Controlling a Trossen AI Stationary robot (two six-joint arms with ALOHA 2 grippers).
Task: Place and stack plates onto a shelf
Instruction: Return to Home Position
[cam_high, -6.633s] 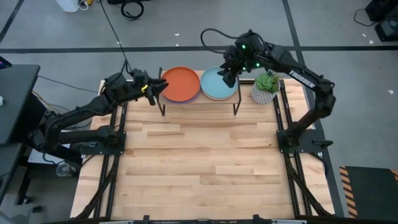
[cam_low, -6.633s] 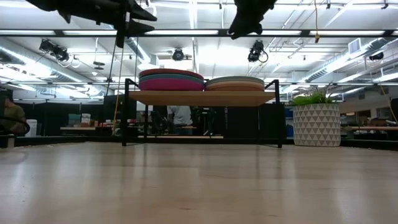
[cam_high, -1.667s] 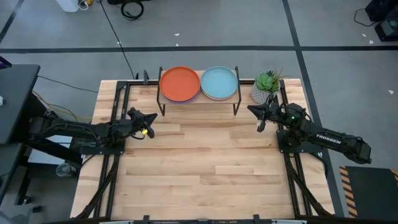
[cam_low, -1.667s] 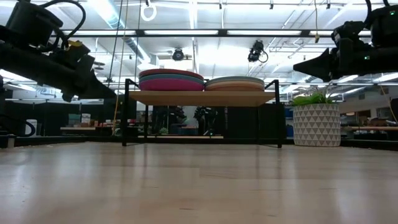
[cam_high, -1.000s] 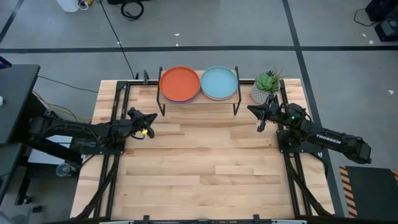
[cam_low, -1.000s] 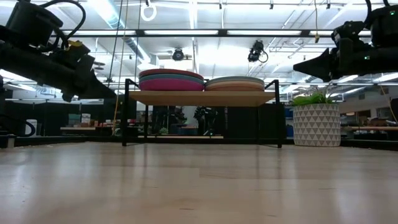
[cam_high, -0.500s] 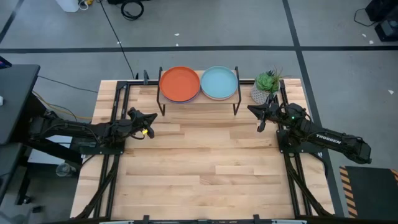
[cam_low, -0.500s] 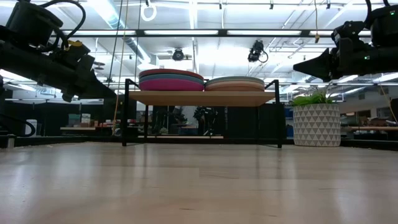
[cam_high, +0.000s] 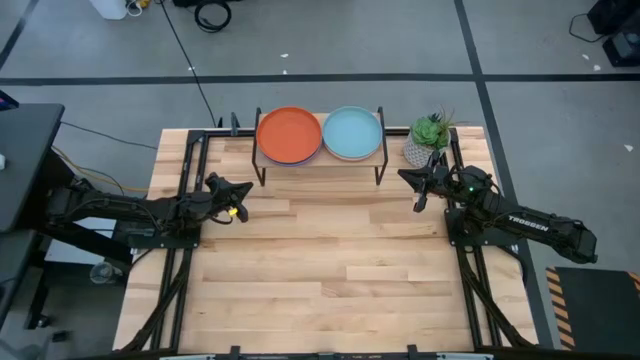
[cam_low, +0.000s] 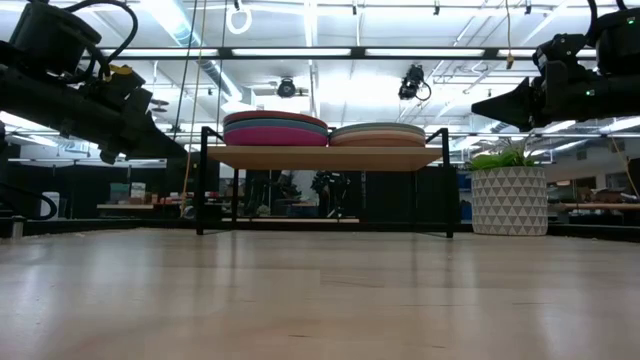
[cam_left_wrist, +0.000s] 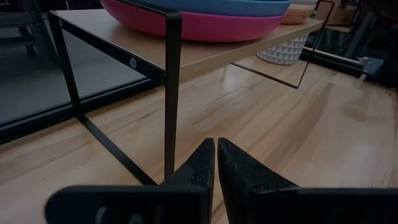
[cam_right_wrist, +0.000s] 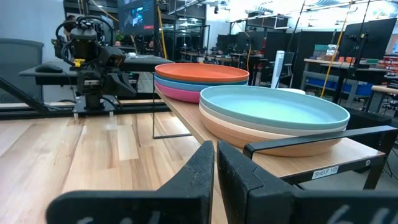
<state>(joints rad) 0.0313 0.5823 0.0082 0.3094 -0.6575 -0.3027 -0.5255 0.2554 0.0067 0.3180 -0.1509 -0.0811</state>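
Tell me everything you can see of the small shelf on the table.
The shelf is a low rack: a light wooden board on thin black metal legs, standing level at the table's back edge. It carries two plate stacks side by side, one topped by the orange plate, one by the pale blue plate. The potted plant stands beside it, apart. The left gripper and right gripper hang clear of it.

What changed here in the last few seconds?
Both arms drew back from the shelf: the left arm to the table's left side, the right arm to its right, jaws shut on nothing. Neither has moved in the last couple of seconds. The orange plate and pale blue plate still top their stacks; the potted plant stayed put.
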